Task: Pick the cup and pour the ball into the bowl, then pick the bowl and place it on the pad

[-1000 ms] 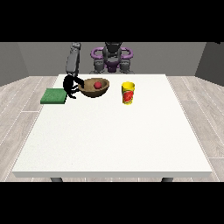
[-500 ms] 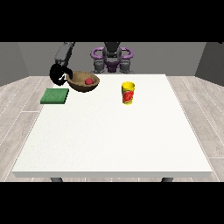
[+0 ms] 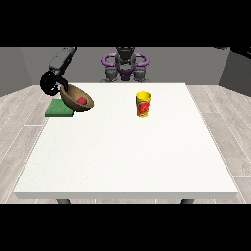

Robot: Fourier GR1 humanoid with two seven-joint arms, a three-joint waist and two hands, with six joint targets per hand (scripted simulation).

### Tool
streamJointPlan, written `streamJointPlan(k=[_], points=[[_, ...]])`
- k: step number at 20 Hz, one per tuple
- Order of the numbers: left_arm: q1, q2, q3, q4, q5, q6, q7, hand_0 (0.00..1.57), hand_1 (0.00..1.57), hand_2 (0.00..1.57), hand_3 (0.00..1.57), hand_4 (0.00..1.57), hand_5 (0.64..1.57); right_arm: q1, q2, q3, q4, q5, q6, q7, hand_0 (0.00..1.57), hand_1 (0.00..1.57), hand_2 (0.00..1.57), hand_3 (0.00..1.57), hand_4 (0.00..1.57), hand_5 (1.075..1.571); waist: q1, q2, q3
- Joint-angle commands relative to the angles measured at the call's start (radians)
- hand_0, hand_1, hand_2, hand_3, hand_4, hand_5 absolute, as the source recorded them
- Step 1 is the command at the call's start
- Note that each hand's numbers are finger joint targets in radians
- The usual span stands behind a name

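One round brown bowl (image 3: 76, 97), smooth with a darker inside, hangs tilted above the far corner at the view's left, its open side turned toward the camera. One small red ball (image 3: 83, 101) lies inside it, low against the wall. The black hand at the view's left (image 3: 50, 83) grips the bowl's raised rim, fingers curled round it. Below and partly behind the bowl lies one flat green square pad (image 3: 58, 109), matte, at the surface's edge. One yellow cup (image 3: 143, 104) with a red mark on its side stands upright, well apart from the bowl, near the middle of the far side. The white surface (image 3: 127, 152) is wide, plain and faintly speckled. Pale grey wood planks cover the floor (image 3: 17, 122) round it, and grey walls close the room. Only one hand shows in the front view.
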Motion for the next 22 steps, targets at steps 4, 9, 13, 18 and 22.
streamJointPlan(k=[4, 9, 13, 18, 22], points=[[-0.036, -0.021, -0.013, -0.130, 0.007, 0.055, -0.035, 0.00, 0.00, 0.00, 0.00, 0.67, 1.556, -0.069, -0.162, -0.137, 0.187, -0.065, 0.120, -0.169, 1.57, 1.57, 1.57, 0.34, 1.00, 1.569, 0.042, 0.167, 0.0029], [-0.025, 0.005, 0.047, -0.194, 0.074, 0.043, -0.040, 0.00, 0.00, 0.00, 0.00, 0.69, 1.560, -0.058, -0.248, -0.201, 0.299, -0.074, 0.179, -0.342, 1.57, 1.57, 1.57, 0.00, 0.98, 1.571, 0.046, 0.279, 0.0036], [0.023, 0.045, 0.091, -0.240, 0.129, 0.031, 0.025, 0.00, 0.00, 0.00, 0.00, 0.70, 1.559, -0.042, -0.313, -0.224, 0.393, -0.074, 0.233, -0.388, 1.57, 1.57, 1.57, 0.00, 0.97, 1.571, 0.055, 0.257, 0.0030], [0.062, 0.011, 0.058, -0.314, 0.162, 0.055, 0.116, 0.00, 0.00, 0.00, 0.00, 0.70, 1.557, -0.047, -0.295, -0.178, 0.450, -0.026, 0.234, -0.408, 1.57, 1.57, 1.57, 0.00, 0.98, 1.569, 0.056, 0.201, 0.0022], [0.055, 0.027, 0.069, -0.316, 0.175, 0.039, 0.088, 0.00, 0.00, 0.00, 0.00, 0.70, 1.556, -0.080, -0.292, -0.163, 0.464, -0.008, 0.208, -0.405, 1.57, 1.57, 1.57, 0.46, 0.98, 1.567, 0.078, 0.214, 0.0012]])
